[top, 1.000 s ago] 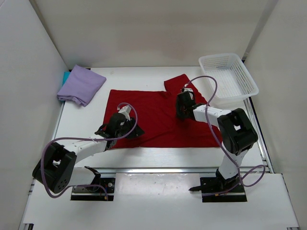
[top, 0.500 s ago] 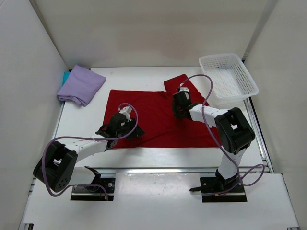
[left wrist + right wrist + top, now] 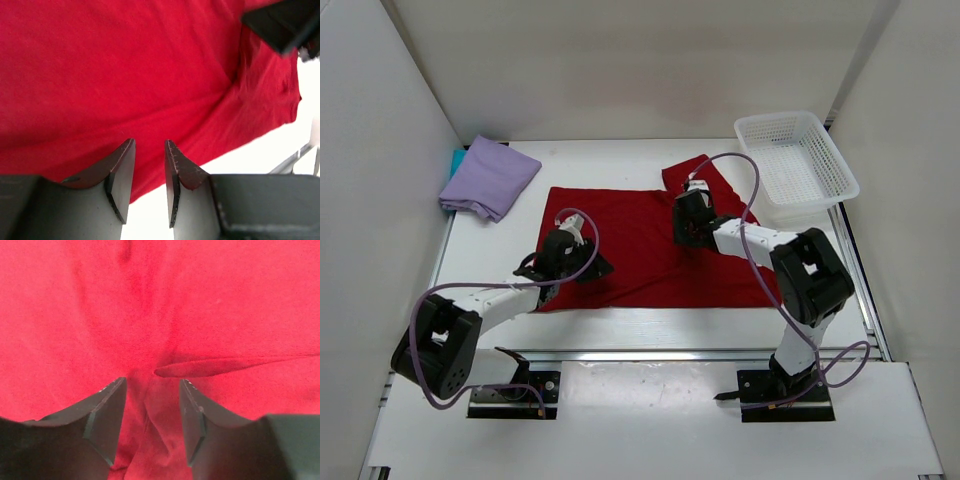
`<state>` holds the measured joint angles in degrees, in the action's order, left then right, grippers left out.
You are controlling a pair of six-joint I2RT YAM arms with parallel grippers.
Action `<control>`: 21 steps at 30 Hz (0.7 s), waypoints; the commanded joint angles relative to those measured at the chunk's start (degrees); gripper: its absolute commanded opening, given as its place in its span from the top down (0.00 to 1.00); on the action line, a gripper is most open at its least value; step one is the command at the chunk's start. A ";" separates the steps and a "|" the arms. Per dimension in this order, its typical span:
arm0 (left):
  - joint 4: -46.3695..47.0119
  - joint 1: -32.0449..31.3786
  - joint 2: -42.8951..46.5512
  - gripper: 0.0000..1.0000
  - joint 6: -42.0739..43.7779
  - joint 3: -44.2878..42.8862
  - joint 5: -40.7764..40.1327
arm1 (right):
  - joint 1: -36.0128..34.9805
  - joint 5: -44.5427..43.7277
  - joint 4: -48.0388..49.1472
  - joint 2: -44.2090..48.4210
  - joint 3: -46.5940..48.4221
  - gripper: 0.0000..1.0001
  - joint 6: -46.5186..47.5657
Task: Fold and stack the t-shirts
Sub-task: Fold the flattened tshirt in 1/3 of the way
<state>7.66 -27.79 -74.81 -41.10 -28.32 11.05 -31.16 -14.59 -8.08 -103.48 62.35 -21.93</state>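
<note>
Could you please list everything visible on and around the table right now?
red t-shirt: one, deep red, spread flat mid-table under both grippers
lavender t-shirt: one, light purple, folded, far-left corner
teal t-shirt: one, teal, only an edge showing at the lavender one's left side
basket: one, white mesh, far-right corner
table: one, white
left gripper: one, black, jaws apart over the red shirt's near edge
right gripper: one, black, jaws apart over a wrinkle
</note>
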 commanded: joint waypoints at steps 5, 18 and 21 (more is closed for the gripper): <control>-4.75 -0.24 -6.73 0.59 3.47 -11.73 -0.41 | 0.74 -1.33 3.41 16.54 -10.37 0.57 -3.45; -11.07 -1.91 -17.22 0.62 5.86 -10.28 -0.84 | 1.10 6.50 3.69 25.60 -31.14 1.00 -9.26; -14.60 -3.85 -14.07 0.61 7.00 -7.65 -3.92 | -1.26 7.38 3.07 27.54 -34.56 1.00 -11.37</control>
<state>1.21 -30.22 -91.44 -36.21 -39.77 9.89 -30.37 -8.91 -3.14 -77.93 31.05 -30.48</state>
